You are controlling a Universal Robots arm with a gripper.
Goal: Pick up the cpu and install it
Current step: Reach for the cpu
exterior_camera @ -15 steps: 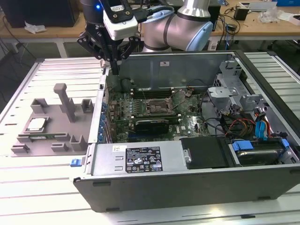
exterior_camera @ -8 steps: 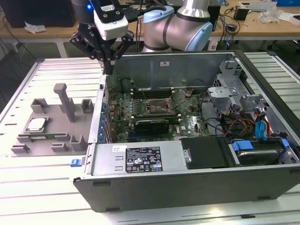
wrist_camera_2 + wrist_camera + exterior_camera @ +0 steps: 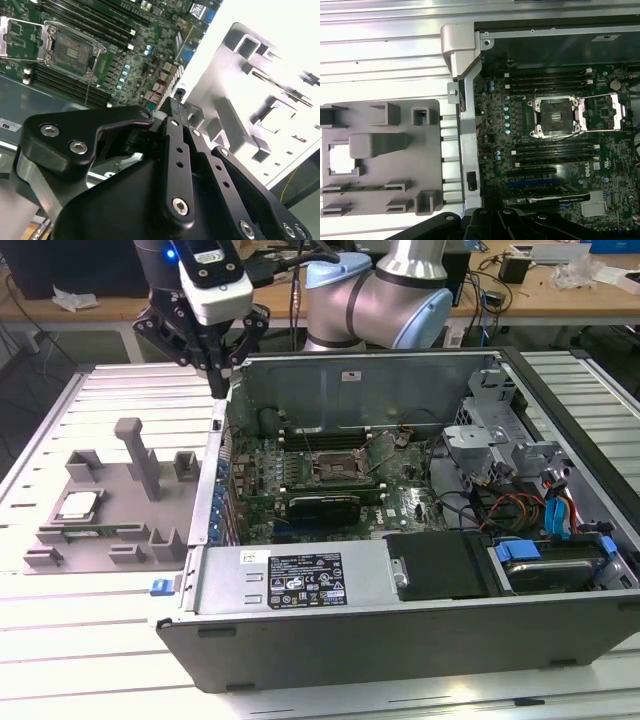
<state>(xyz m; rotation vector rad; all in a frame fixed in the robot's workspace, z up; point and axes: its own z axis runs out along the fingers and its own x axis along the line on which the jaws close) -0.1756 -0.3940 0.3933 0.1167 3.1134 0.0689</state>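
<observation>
So the gripper [image 3: 222, 388] is hanging right over the side wall of the computer case [image 3: 400, 630]. It's looking clenched with nothing in it, since the two fingers are meeting at a point in the exterior view.

The cpu [image 3: 76, 505] is sitting flat, shiny side up, in a pocket of the gray fixture [image 3: 110, 490] on the bench [image 3: 80, 640], outside the case. From the gripper that's off toward the exterior view's left and lower down, well apart. In that view the fixture's tall post [image 3: 135, 455] is showing roughly between the two. It's a square chip, so there's no long axis to be lining up with — just its edges, which seem to be running parallel with the fixture's edges.

The empty socket [image 3: 335, 465] is lying the other way from the gripper, toward the exterior view's right and down inside the case. Its bracket [image 3: 612, 107] is looking flipped open in the first wrist view.

I'm reading this as the gripper hovering about over the dividing line between the cpu and the socket — the pickup isn't done yet.
</observation>
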